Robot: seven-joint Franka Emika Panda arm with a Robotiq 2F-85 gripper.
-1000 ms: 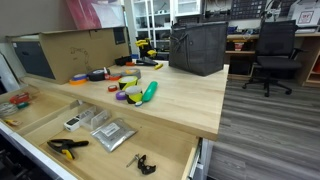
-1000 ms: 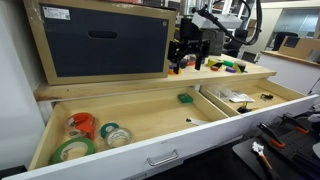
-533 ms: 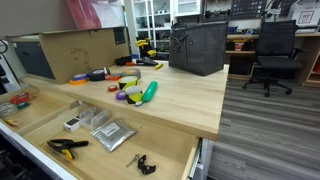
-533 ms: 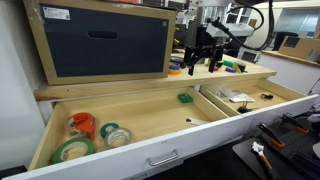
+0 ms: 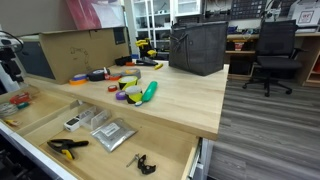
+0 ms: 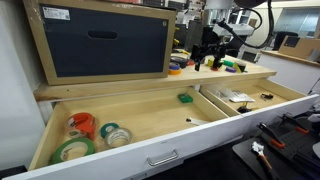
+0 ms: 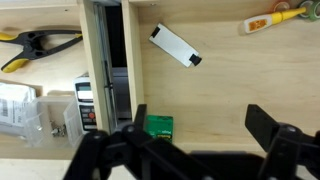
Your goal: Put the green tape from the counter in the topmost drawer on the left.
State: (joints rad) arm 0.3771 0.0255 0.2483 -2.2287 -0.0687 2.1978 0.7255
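A green tape roll (image 6: 72, 150) lies flat in the front left corner of the open left drawer (image 6: 140, 152), beside an orange roll (image 6: 83, 123) and a pale roll (image 6: 115, 135). A small green box (image 6: 186, 98) lies near that drawer's back right; it also shows in the wrist view (image 7: 158, 126). My gripper (image 6: 208, 60) hangs above the drawers. In the wrist view its fingers (image 7: 200, 122) are spread wide with nothing between them, high over the drawer floor. A green object (image 5: 149, 92) lies on the counter.
The counter (image 5: 180, 100) carries tape rolls (image 5: 128, 95), tools and a dark bag (image 5: 197, 47). The right drawer holds a clamp (image 7: 35, 45) and packets (image 5: 112, 132). A white and black bar (image 7: 175, 45) lies in the left drawer. A framed box (image 6: 100, 40) stands on the counter.
My gripper has moved sideways along the counter, away from the framed box. The arm now shows at the edge of an exterior view. The things in the drawers have not moved.
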